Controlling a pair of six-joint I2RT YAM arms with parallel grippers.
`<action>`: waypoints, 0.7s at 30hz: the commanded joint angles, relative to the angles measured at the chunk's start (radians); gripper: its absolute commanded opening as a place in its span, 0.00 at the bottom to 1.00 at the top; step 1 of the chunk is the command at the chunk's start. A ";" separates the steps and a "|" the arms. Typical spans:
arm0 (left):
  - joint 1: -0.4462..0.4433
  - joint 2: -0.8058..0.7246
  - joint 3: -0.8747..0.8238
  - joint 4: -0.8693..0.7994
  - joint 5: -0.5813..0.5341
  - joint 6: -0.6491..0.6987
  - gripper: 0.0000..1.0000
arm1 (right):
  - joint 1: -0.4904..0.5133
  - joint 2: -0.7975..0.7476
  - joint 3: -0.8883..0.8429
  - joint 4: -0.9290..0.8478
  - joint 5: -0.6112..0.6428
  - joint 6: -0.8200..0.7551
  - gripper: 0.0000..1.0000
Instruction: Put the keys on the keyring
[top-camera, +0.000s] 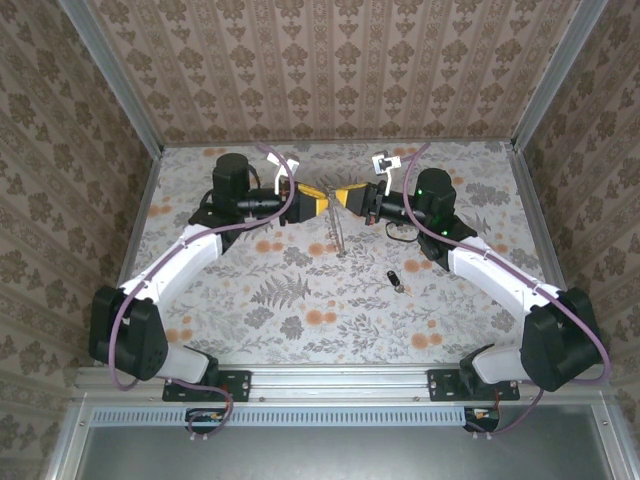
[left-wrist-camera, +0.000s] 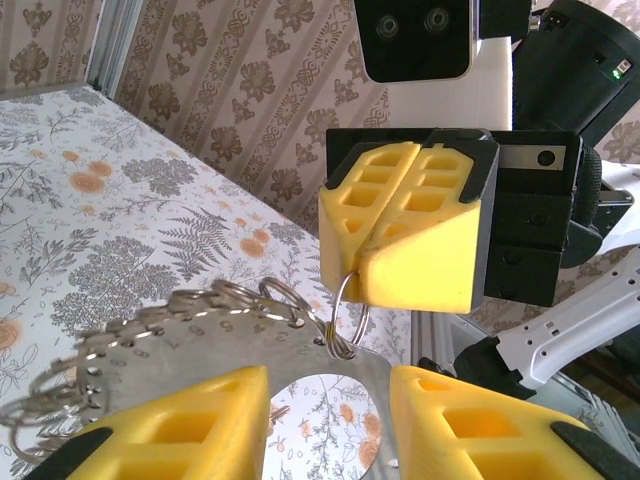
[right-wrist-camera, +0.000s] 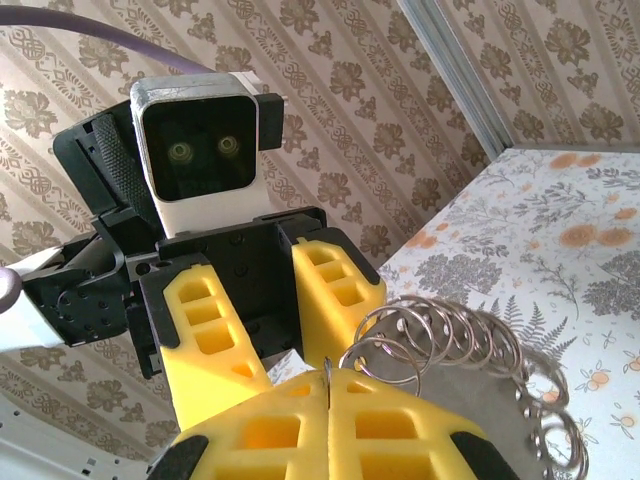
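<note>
Above the middle of the table my two grippers meet tip to tip. My right gripper (top-camera: 346, 197) (right-wrist-camera: 328, 385) is shut on a thin steel keyring (left-wrist-camera: 350, 308) (right-wrist-camera: 378, 358). That ring runs through a hole in a flat metal plate (left-wrist-camera: 200, 345) (right-wrist-camera: 485, 405) that carries several more rings and hangs down as a strip (top-camera: 338, 235). My left gripper (top-camera: 312, 200) (left-wrist-camera: 328, 390) faces it, jaws apart on either side of the plate's edge without pinching it. The keys (top-camera: 396, 279), one small dark piece with a pale end, lie on the floral cloth to the right, apart from both grippers.
The floral tablecloth (top-camera: 250, 290) covers the table, with patterned walls (top-camera: 330, 70) at the back and both sides. Both arm bases stand at the near metal rail (top-camera: 330, 385). A black cable loop (top-camera: 400, 232) sits under the right arm.
</note>
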 joint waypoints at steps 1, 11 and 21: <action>-0.005 0.012 0.034 0.041 0.026 -0.005 0.38 | -0.003 0.009 0.018 0.074 -0.029 0.021 0.00; -0.040 0.038 0.054 0.064 0.026 -0.016 0.39 | -0.001 0.019 0.016 0.081 -0.031 0.026 0.00; -0.048 0.042 0.058 0.064 0.024 -0.013 0.36 | -0.001 0.023 0.011 0.078 -0.028 0.018 0.00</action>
